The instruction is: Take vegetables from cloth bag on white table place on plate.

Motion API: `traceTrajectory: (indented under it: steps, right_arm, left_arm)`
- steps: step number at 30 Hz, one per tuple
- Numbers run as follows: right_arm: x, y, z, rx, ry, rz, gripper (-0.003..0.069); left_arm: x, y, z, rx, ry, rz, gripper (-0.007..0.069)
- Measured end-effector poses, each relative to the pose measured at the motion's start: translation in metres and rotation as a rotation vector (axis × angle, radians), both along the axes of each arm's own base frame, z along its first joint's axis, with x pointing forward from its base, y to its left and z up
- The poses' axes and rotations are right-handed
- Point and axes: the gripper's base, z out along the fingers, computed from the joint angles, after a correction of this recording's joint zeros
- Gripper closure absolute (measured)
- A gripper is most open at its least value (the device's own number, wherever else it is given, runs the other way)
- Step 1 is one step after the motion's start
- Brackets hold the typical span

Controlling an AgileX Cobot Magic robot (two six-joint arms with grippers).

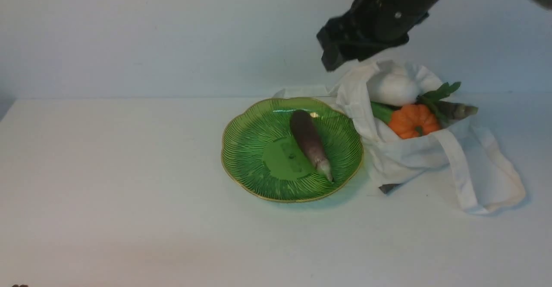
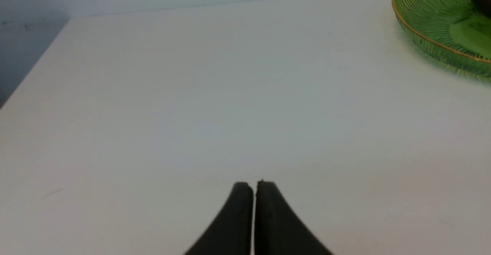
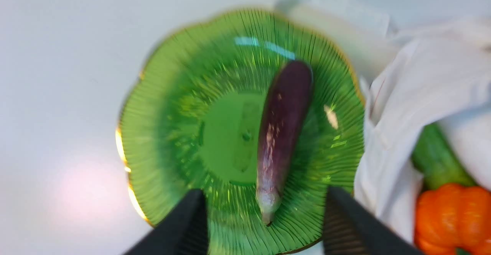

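Purple long eggplant [image 1: 309, 142] sits on the ribbed green glass plate [image 1: 250, 149], so my wide, empty right pincer [image 3: 264, 193] next withdraws, leaving the orange pumpkin [image 1: 413, 121] in the white cloth bag [image 1: 401, 157].

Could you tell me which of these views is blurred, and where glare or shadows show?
Right wrist view: motion-smeared, bright glints on the plate beside the eggplant. Front view: fairly sharp, soft shadow beneath the cloth bag. Left wrist view: crisp, evenly lit, left gripper dark in the foreground.
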Motion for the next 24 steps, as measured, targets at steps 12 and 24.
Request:
traceTrajectory:
  steps: [12,24]
  right_arm:
    - [-0.134,-0.065,0.086,0.055,-0.190,-0.010,0.0671]
    - [-0.275,-0.134,-0.010,0.158,-0.342,-0.079,0.0674]
  left_arm:
    - [0.000,0.000,0.000,0.000,0.000,0.000,0.0629]
    - [0.000,0.000,0.000,0.001,0.000,0.000,0.0629]
